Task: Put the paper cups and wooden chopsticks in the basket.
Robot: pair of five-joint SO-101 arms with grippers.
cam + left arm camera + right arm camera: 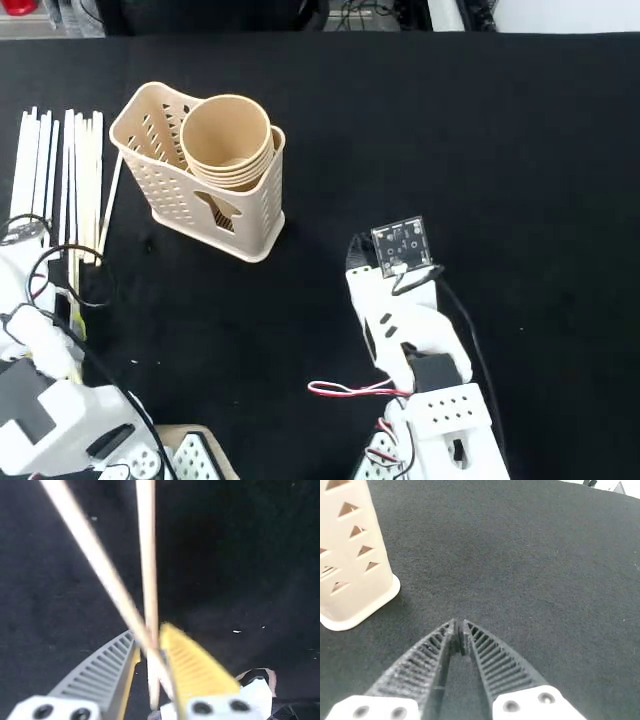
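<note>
A: Chopsticks, where?
B: Pale wooden chopsticks [62, 170] lie in a loose row at the left side of the black cloth counter [480, 150], long axes running from the arms toward the far edge. The left hand [150, 635] is pinching two of them; they cross at the jaws and fan apart beyond.
A: Basket from there?
B: Beige perforated plastic basket [175, 205] stands upright, to the right of the row and a bit farther back, near but apart. Stacked tan paper cups [226, 140] already sit in its right compartment. The compartment nearer the row looks free, so I'd judge the sticks go there, tipped up on end to drop in.
A: Which arm's closer?
B: Left arm, it's right at the sticks. The right hand [456, 631] is pressed together on nothing, low over bare cloth, with the basket's corner off to its side.
A: Surface, room?
B: Flat matte cloth, sticks could roll a little. Dark cables [365, 12] and clutter behind the far edge, nothing touching the task's things
</note>
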